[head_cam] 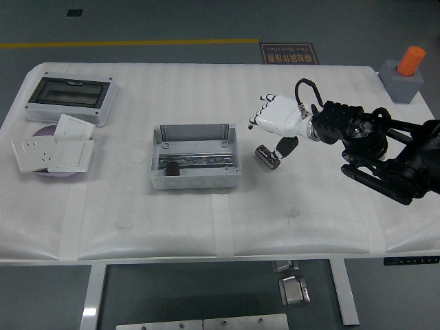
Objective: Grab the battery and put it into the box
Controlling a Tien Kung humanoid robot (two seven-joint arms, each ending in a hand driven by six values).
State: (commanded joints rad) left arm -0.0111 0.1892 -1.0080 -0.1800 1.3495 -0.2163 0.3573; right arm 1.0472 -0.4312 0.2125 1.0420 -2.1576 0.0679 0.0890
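The battery (267, 156), a small dark cylinder with a silver end, lies on the white table just right of the box. The box (194, 157) is an open grey enclosure at the table's middle, with a metal rail and a small black part inside. My right hand (273, 122), white with black fingertips, hovers just behind and above the battery. Its fingers are spread and point left, and its thumb (285, 146) hangs down close beside the battery. It holds nothing. The left arm is out of view.
A grey enclosure with a dark window (69, 98) stands at the back left. White socket plates (53, 151) lie on a purple disc at the left. A grey block with an orange cylinder (405, 72) sits at the back right corner.
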